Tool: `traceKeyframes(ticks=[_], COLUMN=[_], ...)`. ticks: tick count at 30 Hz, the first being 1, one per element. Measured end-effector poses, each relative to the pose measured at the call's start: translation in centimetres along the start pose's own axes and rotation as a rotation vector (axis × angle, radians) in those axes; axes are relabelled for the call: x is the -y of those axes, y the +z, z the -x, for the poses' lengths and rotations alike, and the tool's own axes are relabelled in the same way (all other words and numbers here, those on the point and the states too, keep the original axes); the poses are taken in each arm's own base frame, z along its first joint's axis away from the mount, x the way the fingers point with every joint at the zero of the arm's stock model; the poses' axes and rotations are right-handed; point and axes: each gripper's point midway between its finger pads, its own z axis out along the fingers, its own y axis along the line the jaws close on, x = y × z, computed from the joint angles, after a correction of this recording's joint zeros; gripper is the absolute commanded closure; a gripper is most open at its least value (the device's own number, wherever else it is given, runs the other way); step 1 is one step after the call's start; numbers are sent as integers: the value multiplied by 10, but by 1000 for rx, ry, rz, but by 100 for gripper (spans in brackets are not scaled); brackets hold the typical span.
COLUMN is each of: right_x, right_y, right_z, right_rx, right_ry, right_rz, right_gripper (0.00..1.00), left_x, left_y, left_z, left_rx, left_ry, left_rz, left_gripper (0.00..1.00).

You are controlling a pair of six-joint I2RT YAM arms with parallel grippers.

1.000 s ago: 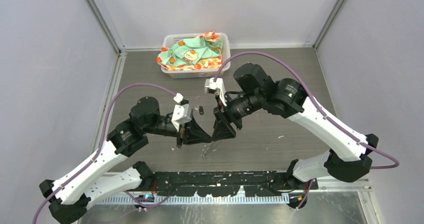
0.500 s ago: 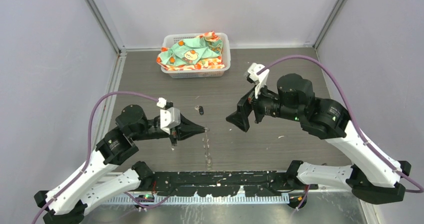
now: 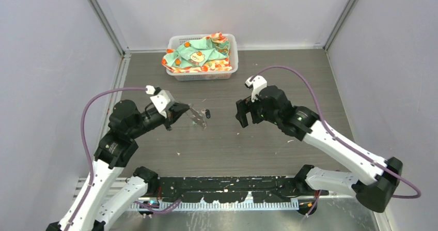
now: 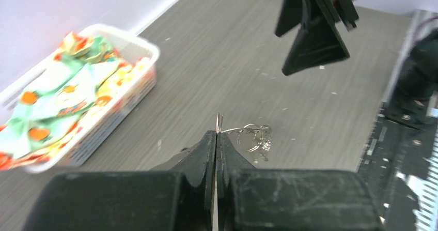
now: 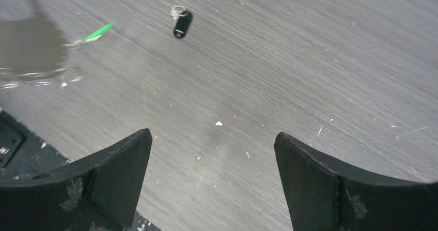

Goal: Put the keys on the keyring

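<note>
My left gripper (image 3: 185, 109) is shut on the thin silver keyring (image 3: 197, 118), which sticks out past its tips toward the table's middle. In the left wrist view the ring's wire is pinched at the fingertips (image 4: 216, 134) and its loops (image 4: 255, 136) dangle just right of them. The black-headed key (image 3: 207, 114) lies flat on the table just beyond the ring, also in the right wrist view (image 5: 182, 23). A green key (image 5: 98, 32) shows as a blurred sliver beside the blurred keyring (image 5: 36, 76). My right gripper (image 3: 242, 117) hovers to the right of the key, open and holding nothing (image 5: 213, 138).
A white basket (image 3: 178, 76) holding a patterned cloth (image 3: 199, 52) stands at the back centre, seen also in the left wrist view (image 4: 142, 42). Grey walls enclose the table on three sides. A black rail (image 3: 227, 185) runs along the near edge between the arm bases.
The two grippers have parted. My left gripper carried the keyring back and left, up from the front of the table. My right gripper opened wide and withdrew to the right.
</note>
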Motion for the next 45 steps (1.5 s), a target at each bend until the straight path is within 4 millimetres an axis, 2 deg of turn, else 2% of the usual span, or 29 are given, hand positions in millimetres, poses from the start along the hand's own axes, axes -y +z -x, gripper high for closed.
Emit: traceKeyframes(ticks=[2, 6, 10, 13, 16, 21, 24, 28, 30, 36, 38, 41, 45], right_x=[8, 16, 6, -6, -20, -39, -47, -51, -51, -49, -50, -55, -58], right_y=[24, 89, 158, 199, 220, 254, 270, 285, 290, 286, 285, 283, 284], right_z=[-12, -39, -78, -96, -95, -58, -38, -34, -42, -73, -74, -79, -81], right_rx=[-33, -110, -239, -288, -274, -168, -112, -108, -137, -246, -255, -266, -268], right_ry=[33, 72, 41, 9, -28, -68, -82, -106, -121, -157, -177, -226, -267], right_rz=[-8, -1, 60, 141, 232, 331, 362, 383, 389, 400, 406, 408, 385], right_gripper=[16, 27, 28, 33, 39, 40, 40, 40, 40, 44, 45, 56, 77], left_x=[-17, -47, -69, -83, -80, -59, -49, -39, -34, -22, -19, -16, -14], left_y=[-4, -11, -18, -23, -26, -27, -27, -30, -32, -37, -38, -40, -41], left_z=[-5, -10, -5, 0, 2, 12, 19, 24, 25, 27, 29, 30, 29], left_rx=[-22, -65, -80, -77, -66, -42, -22, -4, 4, 22, 28, 33, 29], left_ry=[-4, -39, -78, -115, -143, -146, -155, -168, -166, -185, -180, -174, -180], left_rz=[54, 145, 180, 182, 154, 51, 7, -20, -29, -50, -53, -57, -57], left_gripper=[100, 100, 100, 100, 100, 100, 100, 100, 100, 100, 100, 100, 100])
